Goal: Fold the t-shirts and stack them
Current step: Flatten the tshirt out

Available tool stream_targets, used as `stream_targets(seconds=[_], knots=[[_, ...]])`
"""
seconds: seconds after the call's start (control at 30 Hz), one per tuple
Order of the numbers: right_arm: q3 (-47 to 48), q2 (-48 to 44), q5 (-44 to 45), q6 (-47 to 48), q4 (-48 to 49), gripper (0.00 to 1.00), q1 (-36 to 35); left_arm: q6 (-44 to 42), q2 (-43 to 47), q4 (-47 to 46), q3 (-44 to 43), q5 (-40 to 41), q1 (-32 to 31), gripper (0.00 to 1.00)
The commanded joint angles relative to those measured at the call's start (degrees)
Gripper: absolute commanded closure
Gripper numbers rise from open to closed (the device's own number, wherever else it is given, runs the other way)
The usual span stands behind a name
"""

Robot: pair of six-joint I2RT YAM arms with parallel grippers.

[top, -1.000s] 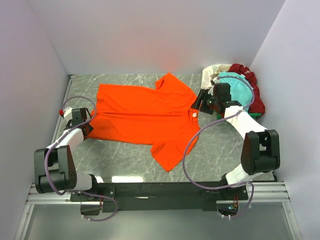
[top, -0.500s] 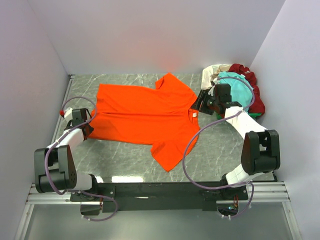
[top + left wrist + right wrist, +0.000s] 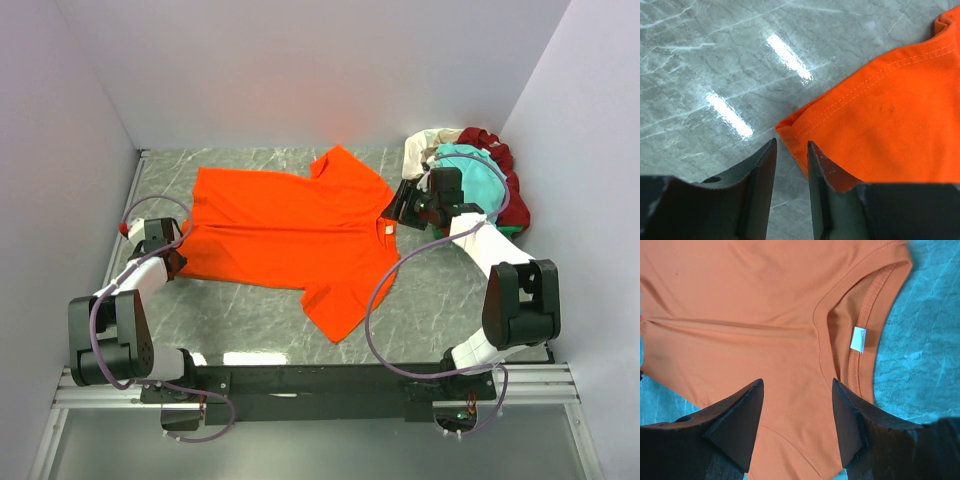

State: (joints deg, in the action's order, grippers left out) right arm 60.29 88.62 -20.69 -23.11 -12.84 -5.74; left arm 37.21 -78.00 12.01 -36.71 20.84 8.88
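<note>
Orange t-shirt (image 3: pixel 290 235) unmoved; left end effector (image 3: pixel 791 143) and right end effector (image 3: pixel 797 382) stay open.

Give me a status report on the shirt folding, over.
Left gripper narrowly open at hem corner of orange t-shirt. Right gripper open over the collar. Shirt flat, unfolded. Other shirts piled far right, not in the way.

Left pincer (image 3: pixel 791 145) seemingly ajar (low), right pincer (image 3: pixel 797 383) wide

Bright, even light falls from above. Two white glare streaks cross the glossy table (image 3: pixel 685 60) in the left wrist view; the near fingers (image 3: pixel 757 200) look fairly sharp.
</note>
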Motion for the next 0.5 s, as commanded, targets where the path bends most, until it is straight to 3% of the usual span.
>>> stream_targets(seconds=[0.0,0.47], knots=[[-0.18,-0.99,-0.85,-0.09,1.94,0.36,0.55,0.76,0.13,0.03,-1.08,0.87,0.43,0.63],[-0.35,-1.08,-0.85,0.00,2.03,0.36,0.90,0.14,-2.34,-0.50,-1.61,0.34,0.70,0.74]])
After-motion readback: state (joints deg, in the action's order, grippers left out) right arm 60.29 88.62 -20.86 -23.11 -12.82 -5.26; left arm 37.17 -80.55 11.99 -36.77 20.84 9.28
